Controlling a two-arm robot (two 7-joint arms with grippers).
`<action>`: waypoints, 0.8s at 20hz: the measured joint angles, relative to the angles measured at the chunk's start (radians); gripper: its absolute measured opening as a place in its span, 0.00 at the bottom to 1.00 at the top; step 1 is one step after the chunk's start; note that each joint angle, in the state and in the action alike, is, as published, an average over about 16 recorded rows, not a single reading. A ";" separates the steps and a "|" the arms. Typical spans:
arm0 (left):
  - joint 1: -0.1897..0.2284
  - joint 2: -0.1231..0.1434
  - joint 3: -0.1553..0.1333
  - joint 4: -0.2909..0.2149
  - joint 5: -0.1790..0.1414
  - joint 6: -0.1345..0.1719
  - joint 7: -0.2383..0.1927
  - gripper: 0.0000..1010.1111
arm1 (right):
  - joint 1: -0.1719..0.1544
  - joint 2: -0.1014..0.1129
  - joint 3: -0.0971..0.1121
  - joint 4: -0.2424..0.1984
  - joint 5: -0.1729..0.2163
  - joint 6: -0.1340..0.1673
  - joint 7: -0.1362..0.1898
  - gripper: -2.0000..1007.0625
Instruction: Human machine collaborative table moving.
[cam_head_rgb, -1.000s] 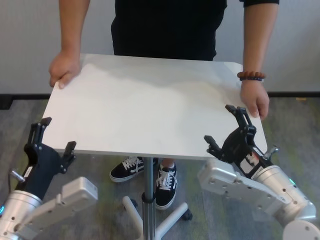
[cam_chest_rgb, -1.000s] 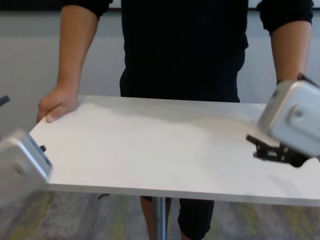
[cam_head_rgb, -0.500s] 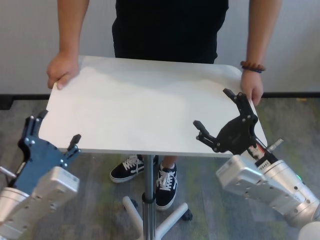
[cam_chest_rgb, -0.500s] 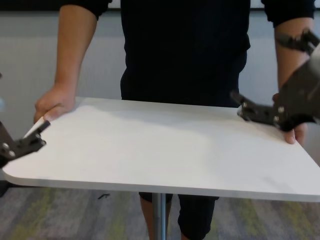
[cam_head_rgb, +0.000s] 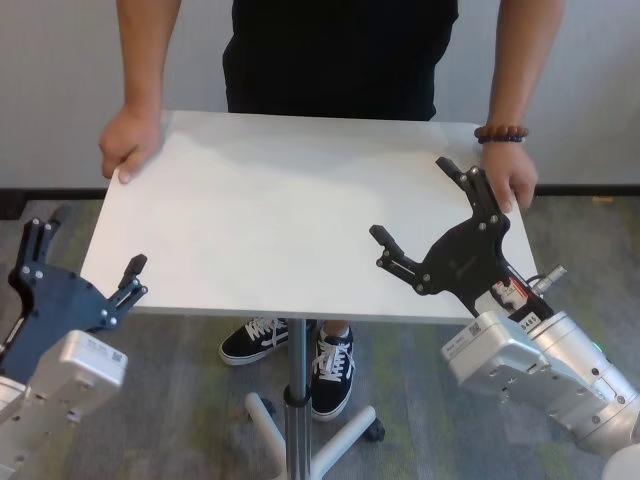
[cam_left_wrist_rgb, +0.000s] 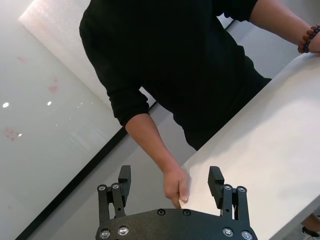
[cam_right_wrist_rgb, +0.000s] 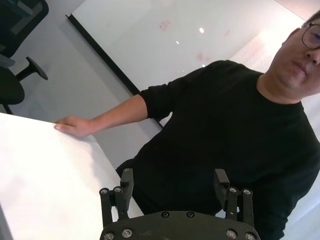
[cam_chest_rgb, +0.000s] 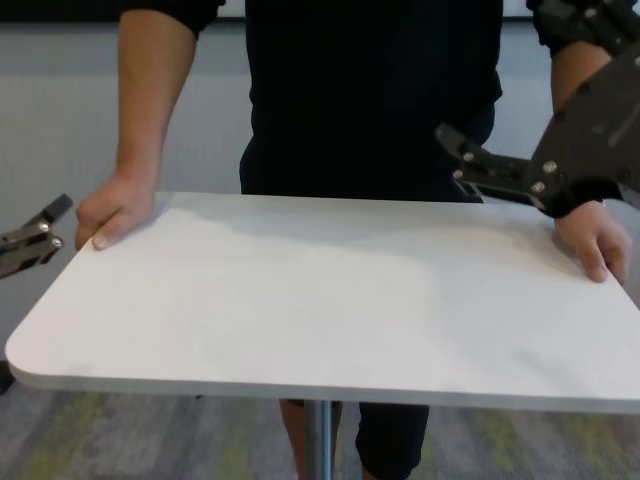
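Beside the table (cam_head_rgb: 270, 220) edges, both grippers spread.

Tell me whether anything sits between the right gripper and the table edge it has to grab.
One thing: the human's braceleted hand grips the table edge right beside the open right gripper, which hovers above the tabletop.
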 joint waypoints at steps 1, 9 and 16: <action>0.002 -0.001 -0.002 -0.002 0.002 -0.001 0.000 0.99 | -0.001 0.001 -0.001 -0.003 -0.006 0.003 0.000 1.00; 0.000 -0.008 -0.001 0.003 0.021 -0.004 -0.001 0.99 | -0.005 0.006 -0.008 -0.020 -0.055 0.043 -0.002 1.00; -0.003 -0.008 0.001 0.007 0.026 -0.001 -0.002 0.99 | -0.006 0.008 -0.010 -0.021 -0.071 0.059 -0.003 1.00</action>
